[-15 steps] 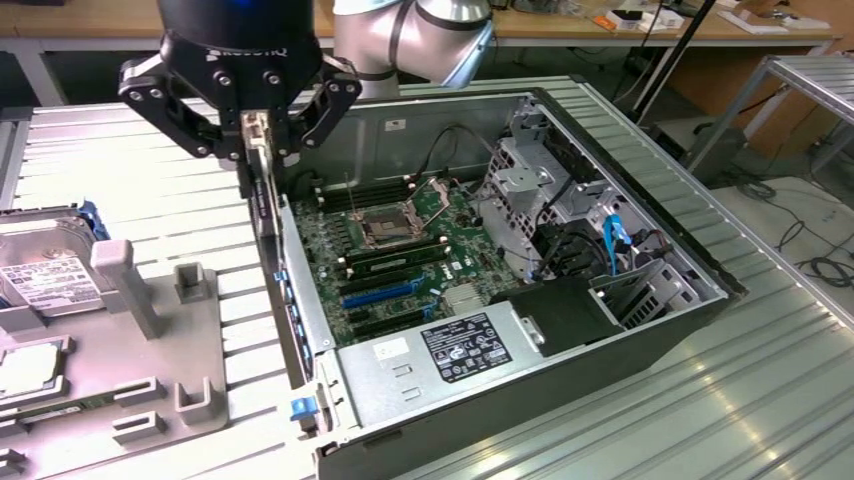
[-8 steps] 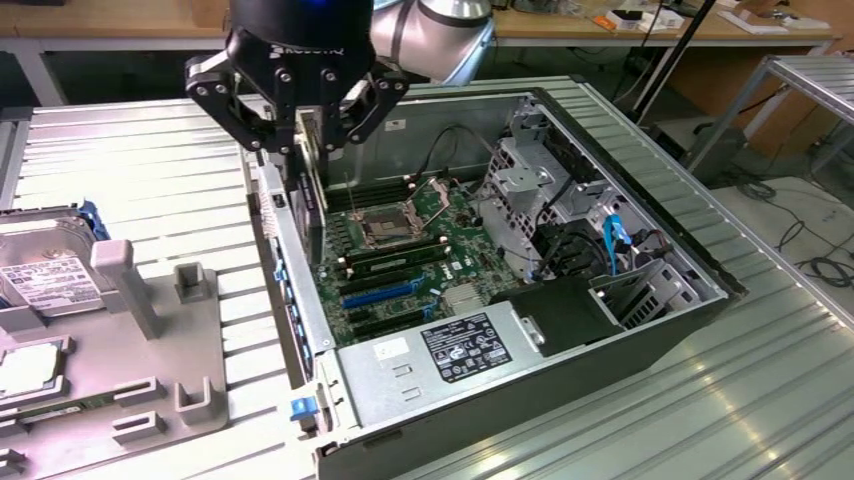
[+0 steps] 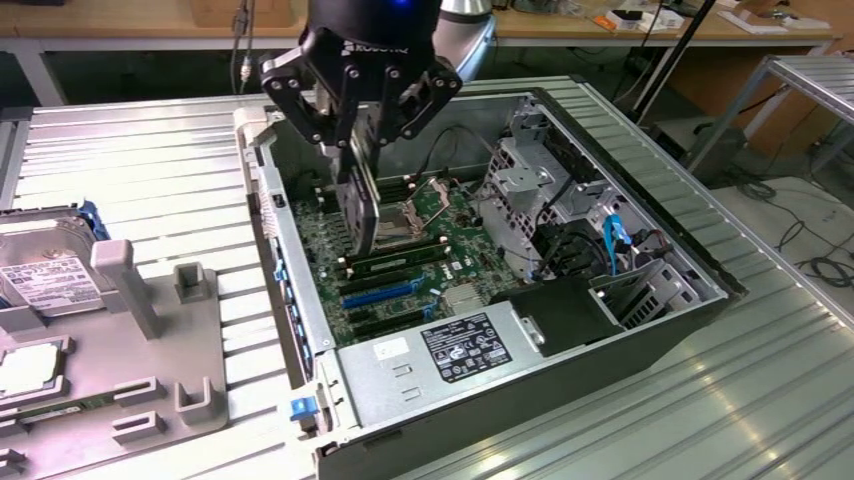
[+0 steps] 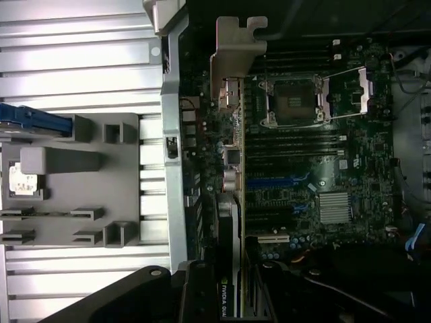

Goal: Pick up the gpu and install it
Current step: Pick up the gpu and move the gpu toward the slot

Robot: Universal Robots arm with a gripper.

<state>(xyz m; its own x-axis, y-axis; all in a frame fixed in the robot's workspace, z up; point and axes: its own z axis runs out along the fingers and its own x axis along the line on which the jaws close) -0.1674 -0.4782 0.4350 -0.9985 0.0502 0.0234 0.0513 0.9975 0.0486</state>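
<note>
Hand (image 3: 358,132) is clamped partway shut on the gpu (image 3: 355,200), which hangs straight below it over the motherboard (image 3: 434,235), long axis roughly level, bracket (image 4: 237,50) end away from the power supply.

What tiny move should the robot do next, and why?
Probably carry the gpu slowly to the right over the motherboard, at about the same height. The gripper holds it hanging over the motherboard, and it looks not yet seated in any slot.
</note>
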